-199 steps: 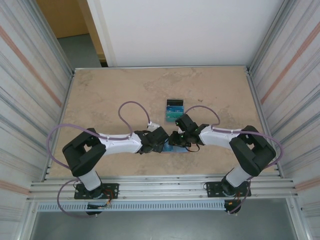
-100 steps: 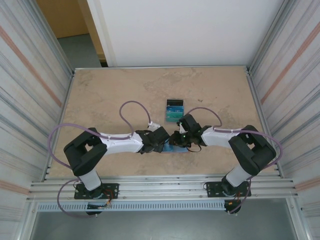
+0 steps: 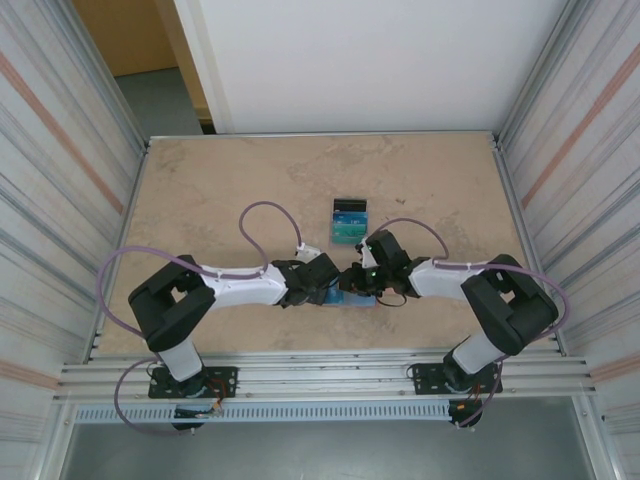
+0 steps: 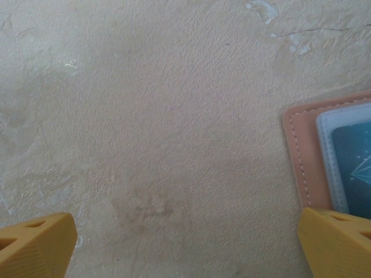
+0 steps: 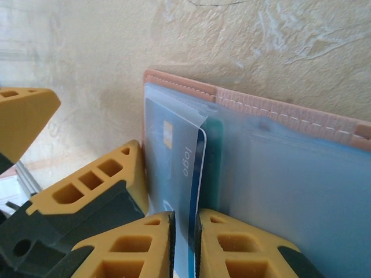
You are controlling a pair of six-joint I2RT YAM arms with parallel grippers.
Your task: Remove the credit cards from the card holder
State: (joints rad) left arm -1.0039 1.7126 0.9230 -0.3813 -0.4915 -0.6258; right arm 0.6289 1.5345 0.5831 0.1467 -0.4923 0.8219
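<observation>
beige tabletop [image 4: 145, 116]; credit card [image 5: 177, 150] in card holder [image 5: 290, 174] bears the white word "logo".

The holder [image 5: 278, 107] lies open and flat, with pink stitched leather rimming light-blue clear pockets. A blue card [image 5: 182, 156] sticks partway out of one pocket, and a teal card [image 5: 213, 152] is tucked just behind it.

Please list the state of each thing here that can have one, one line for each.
card holder: open, flat on the table.
blue credit card: in its pocket, edge between the right gripper's fingers.
teal credit card: tucked in behind it.
right gripper: part open around the blue credit card.
left gripper: wide open, holding nothing.
card stand: holds cards.
</observation>
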